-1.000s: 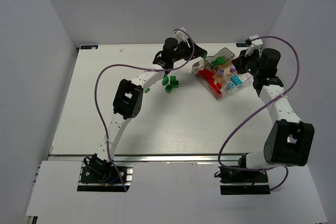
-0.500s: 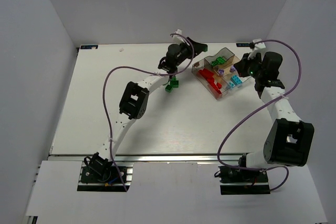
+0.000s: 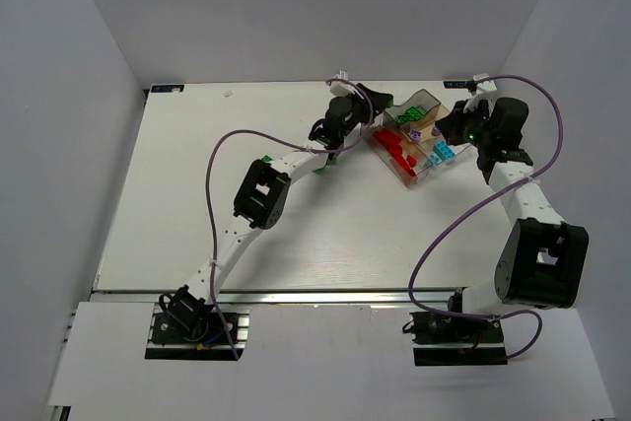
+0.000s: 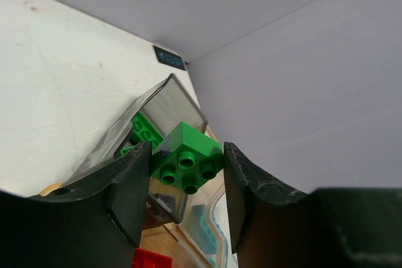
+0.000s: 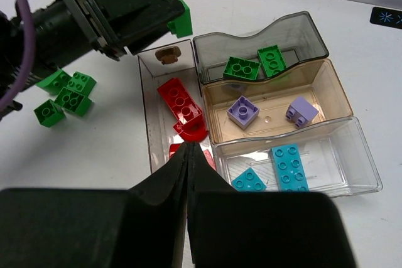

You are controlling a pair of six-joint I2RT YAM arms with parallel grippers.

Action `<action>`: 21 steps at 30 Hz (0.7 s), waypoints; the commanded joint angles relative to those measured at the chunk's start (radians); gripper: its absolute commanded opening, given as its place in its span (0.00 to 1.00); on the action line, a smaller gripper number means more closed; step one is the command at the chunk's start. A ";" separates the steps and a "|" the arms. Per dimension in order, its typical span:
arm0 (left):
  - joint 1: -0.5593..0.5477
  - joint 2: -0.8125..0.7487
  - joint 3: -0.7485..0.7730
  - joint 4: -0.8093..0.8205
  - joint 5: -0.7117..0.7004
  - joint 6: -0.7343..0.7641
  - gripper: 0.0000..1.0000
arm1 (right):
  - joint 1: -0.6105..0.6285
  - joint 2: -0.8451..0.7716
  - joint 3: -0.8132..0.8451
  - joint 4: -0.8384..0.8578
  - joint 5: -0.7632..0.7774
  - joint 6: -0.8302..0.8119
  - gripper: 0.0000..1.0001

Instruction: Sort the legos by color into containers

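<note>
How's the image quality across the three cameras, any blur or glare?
Top view: even, soft light, all sharp. Left wrist view: green brick crisp in the left hand. Right wrist view: right hand fills the bottom, dark and blurred; pale glare on the clear tray.

No lettering can be read anywhere: only a small dark sticker point(image 5: 384, 16) is seen on the table point(image 5: 94, 155), its pale marks blurred.

Green bricks, red bricks point(image 5: 181, 100), cyan bricks point(image 5: 290, 166), purple bricks point(image 5: 242, 112), smoky tray point(image 5: 303, 27)
</note>
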 commanded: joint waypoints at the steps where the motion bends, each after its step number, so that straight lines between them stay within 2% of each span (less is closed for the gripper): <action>1: -0.024 -0.016 0.040 0.000 -0.087 0.020 0.02 | -0.005 -0.002 -0.009 0.046 -0.015 0.016 0.00; 14: -0.053 -0.002 0.042 -0.046 -0.137 0.017 0.04 | -0.005 -0.014 -0.035 0.047 -0.055 0.002 0.00; 18: -0.053 -0.046 0.040 -0.043 -0.101 0.023 0.04 | -0.008 0.004 -0.034 0.037 -0.253 -0.130 0.54; 21: -0.053 -0.104 0.033 -0.093 -0.049 0.025 0.02 | -0.007 0.027 -0.031 0.058 -0.362 -0.228 0.66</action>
